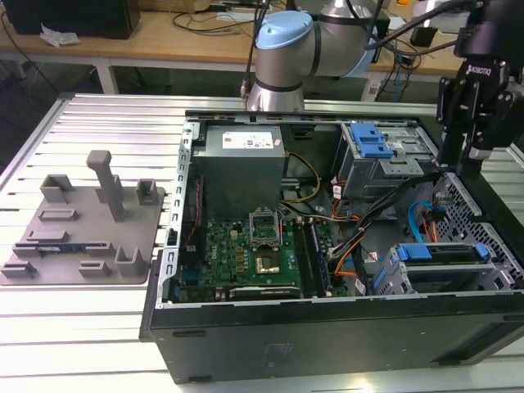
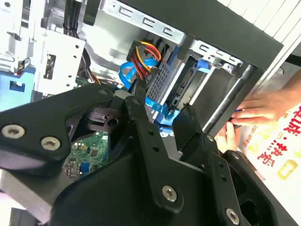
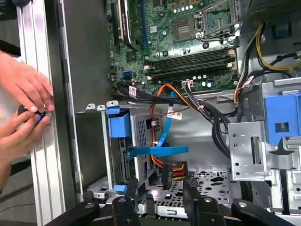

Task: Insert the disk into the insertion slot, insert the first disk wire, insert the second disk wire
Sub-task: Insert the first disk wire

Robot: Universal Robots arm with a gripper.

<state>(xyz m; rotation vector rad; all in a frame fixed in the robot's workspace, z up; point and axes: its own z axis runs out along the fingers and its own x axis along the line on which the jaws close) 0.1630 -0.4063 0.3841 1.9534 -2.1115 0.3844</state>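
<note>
The disk [image 1: 442, 252], in its blue caddy, lies inside the insertion slot [image 1: 491, 274], a low grey cage at the case's corner on the exterior view's right. My gripper [image 1: 463, 168] hangs above the case just behind that cage. In both wrist views its fingers stand apart, open, with nothing clamped between them [image 3: 161, 193] [image 2: 162, 106]. Just beyond the fingertips a flat blue data wire [image 3: 157, 151] [image 2: 129, 75] and a black plug with red, yellow and orange wires [image 3: 171, 172] [image 2: 146, 52] hang at the disk's rear edge [image 2: 188, 84]. Whether either is plugged in I cannot tell.
A person's hands [image 3: 23, 103] [image 2: 256, 108] rest on the table rail outside the case wall, pinching something small. Inside the case are the taller bay with a blue latch [image 1: 372, 147], the power-supply box [image 1: 241, 151] and the motherboard [image 1: 254, 254]. A grey fixture plate [image 1: 82, 229] lies on the exterior view's left.
</note>
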